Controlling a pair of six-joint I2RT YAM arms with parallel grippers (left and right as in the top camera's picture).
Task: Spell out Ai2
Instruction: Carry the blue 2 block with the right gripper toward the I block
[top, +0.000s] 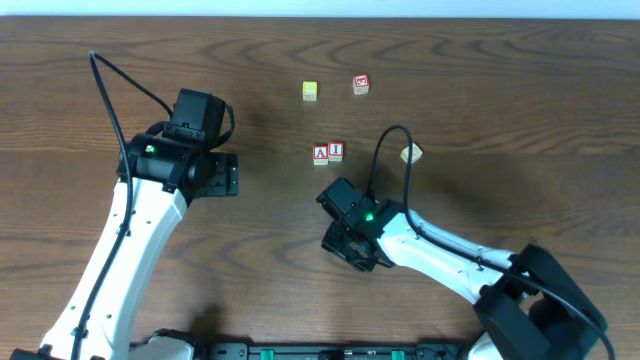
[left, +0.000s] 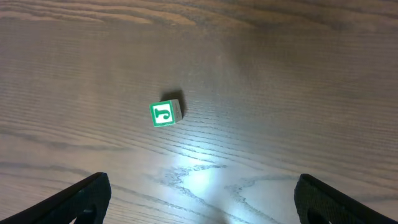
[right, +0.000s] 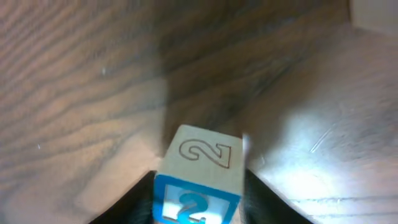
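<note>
Two red-lettered blocks, A (top: 320, 153) and I (top: 336, 151), sit side by side at the table's middle. My right gripper (top: 345, 245) is below them, shut on a wooden block with a blue 2 (right: 198, 180); the block is hidden under the gripper in the overhead view. My left gripper (left: 202, 196) is open and empty at the left (top: 228, 176), above bare wood, with a green J block (left: 165, 113) ahead of it in the left wrist view.
A yellow block (top: 310, 91) and a red-and-white block (top: 361, 84) lie at the back. A pale block (top: 411, 153) lies right of the A and I pair, beside the right arm's cable.
</note>
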